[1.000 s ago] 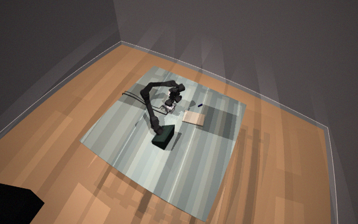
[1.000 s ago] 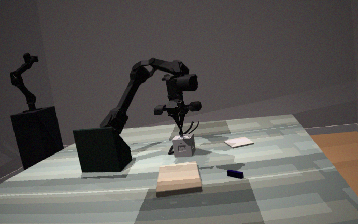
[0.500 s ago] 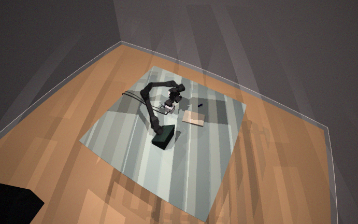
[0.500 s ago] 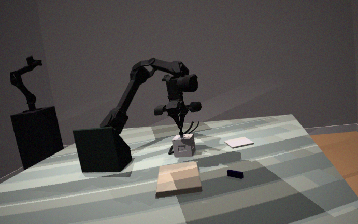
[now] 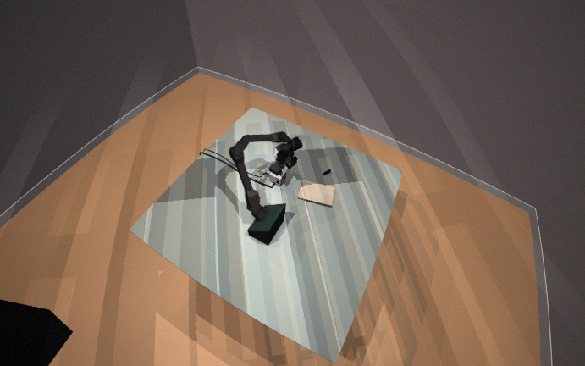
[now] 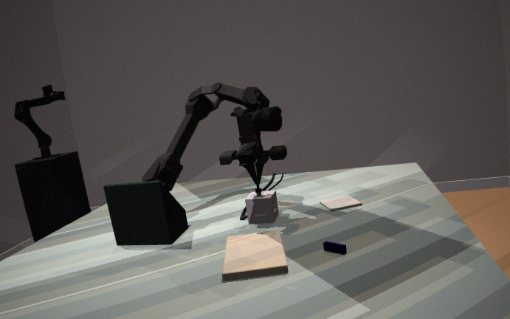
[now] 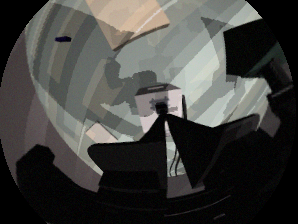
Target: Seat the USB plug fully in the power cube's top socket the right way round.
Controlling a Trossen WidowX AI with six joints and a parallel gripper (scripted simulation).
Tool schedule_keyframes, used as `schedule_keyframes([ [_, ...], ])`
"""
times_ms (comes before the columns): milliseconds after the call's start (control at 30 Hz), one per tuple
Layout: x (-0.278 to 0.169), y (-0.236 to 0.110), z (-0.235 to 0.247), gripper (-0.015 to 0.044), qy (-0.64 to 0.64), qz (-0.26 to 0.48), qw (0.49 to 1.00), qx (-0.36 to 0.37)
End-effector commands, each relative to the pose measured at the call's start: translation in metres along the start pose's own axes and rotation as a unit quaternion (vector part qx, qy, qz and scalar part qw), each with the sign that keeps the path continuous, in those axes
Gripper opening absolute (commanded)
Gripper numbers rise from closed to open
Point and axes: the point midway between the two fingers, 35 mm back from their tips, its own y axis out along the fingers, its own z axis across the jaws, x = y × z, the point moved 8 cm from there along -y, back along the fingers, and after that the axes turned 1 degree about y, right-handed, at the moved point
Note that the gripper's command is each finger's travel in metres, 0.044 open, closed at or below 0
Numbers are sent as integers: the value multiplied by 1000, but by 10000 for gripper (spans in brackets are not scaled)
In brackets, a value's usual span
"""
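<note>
The white power cube (image 5: 277,181) (image 6: 262,210) (image 7: 146,113) stands on the table (image 5: 257,291) (image 6: 161,289), below the arm. The small black USB plug (image 6: 258,193) (image 7: 161,107) is at the cube's top face. My gripper (image 6: 258,187) (image 7: 164,117) points down and is shut on the plug, its fingertips just above the cube's top. How deep the plug sits and which way round it is cannot be told, as the fingers and shadow hide the socket. Dark cables show behind the cube.
A tan block (image 5: 317,193) (image 6: 255,253) (image 7: 132,22) lies near the cube. A small dark blue block (image 5: 327,172) (image 6: 334,247) (image 7: 63,39) and a thin pale slab (image 6: 340,202) (image 7: 101,131) lie farther off. The arm's dark green base (image 5: 264,224) (image 6: 135,214) stands on the table.
</note>
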Motion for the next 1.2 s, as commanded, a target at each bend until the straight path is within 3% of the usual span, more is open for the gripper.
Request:
schedule_keyframes([
  [0,0,1,0,0,4,3,1000,1],
  [1167,0,5,0,0,4,3,1000,1],
])
